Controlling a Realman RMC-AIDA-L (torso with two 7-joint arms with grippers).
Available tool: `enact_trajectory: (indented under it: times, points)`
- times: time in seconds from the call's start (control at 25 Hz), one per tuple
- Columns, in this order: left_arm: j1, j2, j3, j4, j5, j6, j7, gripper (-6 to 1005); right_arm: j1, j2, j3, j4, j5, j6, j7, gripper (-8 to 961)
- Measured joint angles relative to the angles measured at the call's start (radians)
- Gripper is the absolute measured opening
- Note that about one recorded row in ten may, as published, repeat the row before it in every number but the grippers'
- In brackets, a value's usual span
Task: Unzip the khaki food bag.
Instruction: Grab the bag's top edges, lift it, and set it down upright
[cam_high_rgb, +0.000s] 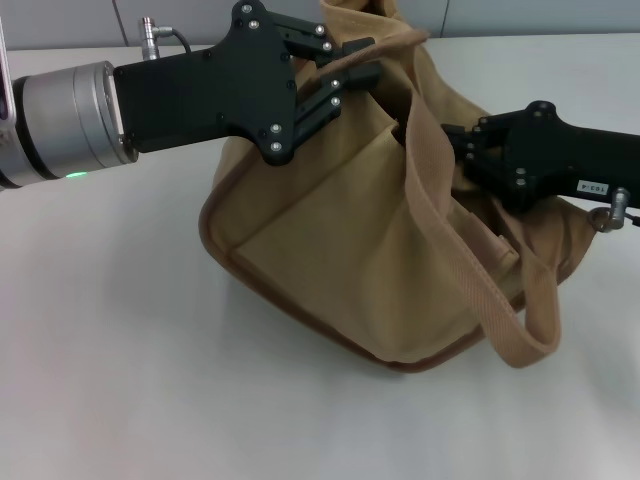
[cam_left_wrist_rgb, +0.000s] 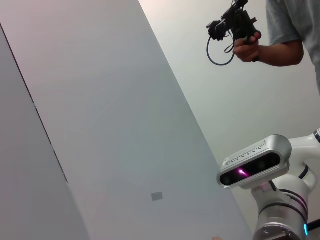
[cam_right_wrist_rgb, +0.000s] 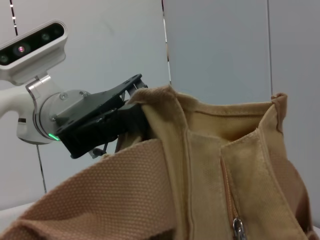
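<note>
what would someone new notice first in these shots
The khaki food bag sits slumped mid-table, one strap looping down its front. The left gripper pinches its top edge from the left, while the right gripper reaches in from the right. The right wrist view shows the zipper pull.

the khaki food bag (cam_high_rgb: 380, 250) sits on the table (cam_high_rgb: 120, 380), about the middle and a little to the right. the left gripper (cam_high_rgb: 365, 62) comes in from the left and meets the bag's upper left corner. the right gripper (cam_high_rgb: 462, 150) comes in from the right, against the bag's upper right side, behind a strap (cam_high_rgb: 450, 240) that hangs down the front. the zipper pull (cam_right_wrist_rgb: 239, 227) hangs well below the bag's top edge.
</note>
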Motion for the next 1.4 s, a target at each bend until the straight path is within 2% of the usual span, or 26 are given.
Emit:
enact_trajectory:
  times: [0.52,0.92,1.12,1.24,1.4]
  points:
    - [0.008,0.000,-0.008,0.000,0.000,0.000,0.005,87,-0.075,-0.004,0.062,-0.029,0.007,-0.057,-0.004,-3]
    - [0.002,0.000,-0.002,-0.003,-0.001,-0.002,0.010,87,-0.031,0.000,0.089,0.007,0.008,-0.074,0.008,6]
    - [0.001,0.000,-0.001,-0.003,-0.001,-0.001,0.010,87,-0.007,-0.001,0.081,0.018,0.008,-0.073,0.006,196]
    - [0.001,0.000,-0.001,-0.003,-0.001,-0.001,0.011,87,0.003,-0.001,0.062,0.020,0.007,-0.064,0.005,411]
    - [0.000,0.000,-0.001,-0.003,-0.001,-0.001,0.011,87,0.007,-0.001,0.021,0.010,0.007,-0.024,0.009,455]
